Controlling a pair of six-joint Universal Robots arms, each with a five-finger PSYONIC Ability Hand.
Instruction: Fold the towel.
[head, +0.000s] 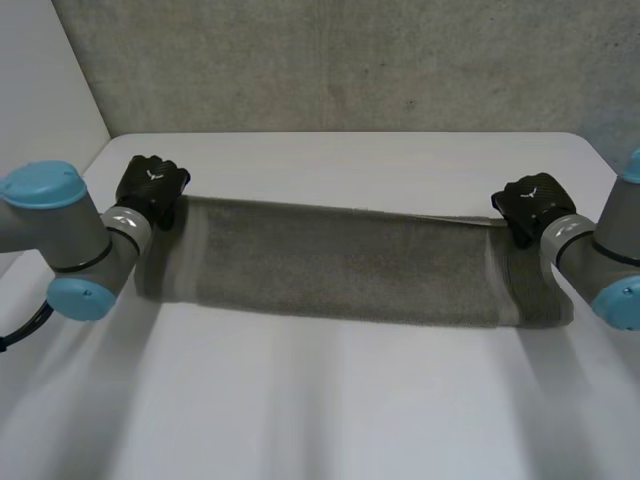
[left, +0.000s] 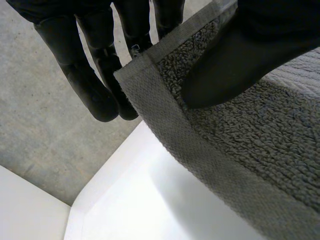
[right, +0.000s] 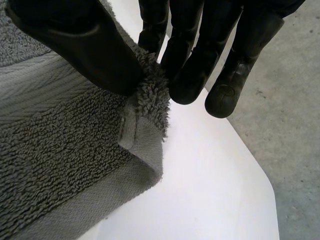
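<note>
White tabletop (head: 330, 420), grey concrete wall behind. Grey towel (head: 340, 265) spans the tabletop lengthwise, stretched between the hands. Left hand (head: 150, 190) pinches the far left corner; right hand (head: 535, 205) pinches the far right corner.

Judgement: the far edge goes over to the near edge. I'd move both hands level, at one pace and with even tension, so the hems meet square.

Wrist views add the grips: thumb on top of the cloth, fingers beneath. They also show the right-hand corner (right: 142, 135) curled over on itself, which could crease the fold.
</note>
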